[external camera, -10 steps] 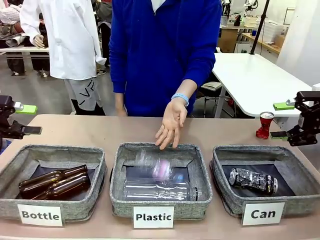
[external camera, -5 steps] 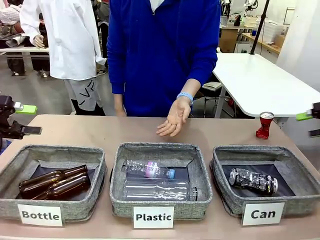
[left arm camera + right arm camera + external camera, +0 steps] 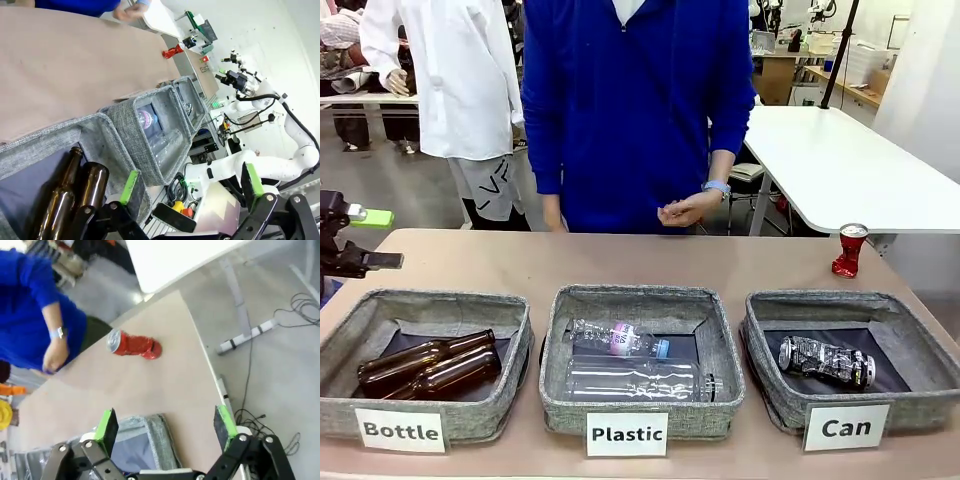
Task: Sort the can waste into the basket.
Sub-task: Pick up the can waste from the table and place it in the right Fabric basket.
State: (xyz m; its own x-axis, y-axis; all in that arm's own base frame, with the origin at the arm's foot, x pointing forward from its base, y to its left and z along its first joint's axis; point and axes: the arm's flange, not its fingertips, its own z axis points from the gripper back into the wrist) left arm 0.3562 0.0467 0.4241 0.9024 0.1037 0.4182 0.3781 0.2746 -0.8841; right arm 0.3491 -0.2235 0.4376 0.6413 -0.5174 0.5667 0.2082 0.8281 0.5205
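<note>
Front view, red can (image 3: 849,250) beyond basket (image 3: 778,400), black can (image 3: 825,360) inside

Bare tabletop (image 3: 520,262) all round red can (image 3: 850,250); person's hand (image 3: 685,212) beyond far edge.

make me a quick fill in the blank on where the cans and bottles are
The black can lies in the basket labelled ____.
The can standing on the table is coloured ____.
The Bottle basket holds ____ brown bottles.
Missing words: Can; red; two.
</note>
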